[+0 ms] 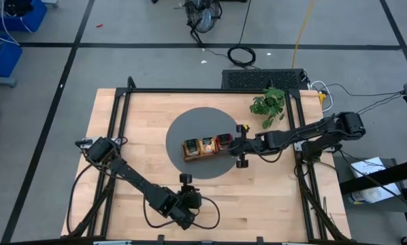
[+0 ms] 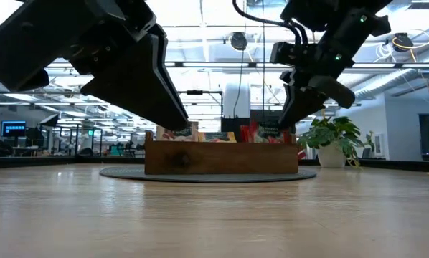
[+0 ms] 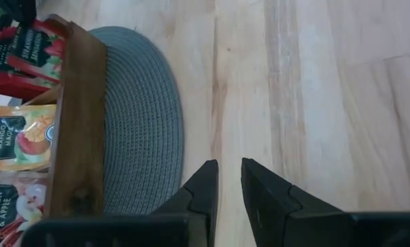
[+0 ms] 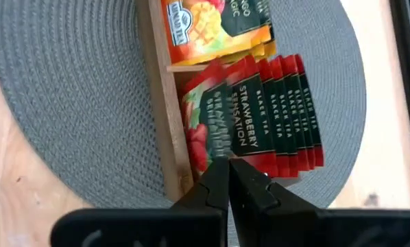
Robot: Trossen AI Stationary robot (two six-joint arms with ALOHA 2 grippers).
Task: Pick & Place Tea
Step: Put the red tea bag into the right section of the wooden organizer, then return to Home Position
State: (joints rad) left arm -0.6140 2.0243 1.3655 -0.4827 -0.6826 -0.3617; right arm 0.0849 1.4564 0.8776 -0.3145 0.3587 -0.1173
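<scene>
Looking straight down, I see the wooden tray (image 1: 205,156) sitting on the round grey mat (image 1: 183,133) in the middle of the table (image 1: 122,122), its three compartments side by side. All the tea I can find is in that tray. The compartment nearest my right arm holds the red sachets (image 4: 273,113), a row of them leaning one against the next, labelled strawberry. The middle compartment holds the orange-yellow sachets (image 4: 215,24), printed with mango. The far compartment, on my left arm's side, holds sachets with green print (image 3: 9,209) reading cinnamon and apple.

My right gripper (image 4: 227,175) hangs right over the red compartment's outer end, fingers pressed together with no gap, tips just at the top edges of the red sachets; I can't tell whether they touch. Nothing sits between them.

My left gripper (image 3: 227,180) is down by the table's near edge, well apart from the tray, pointing across bare wood beside the mat. Its fingers stand slightly apart, a narrow slit between them, holding nothing.

From table height the tray shows as a brown box with sachet tops poking above its wall, and the potted plant (image 2: 333,140) stands behind it to one side.
</scene>
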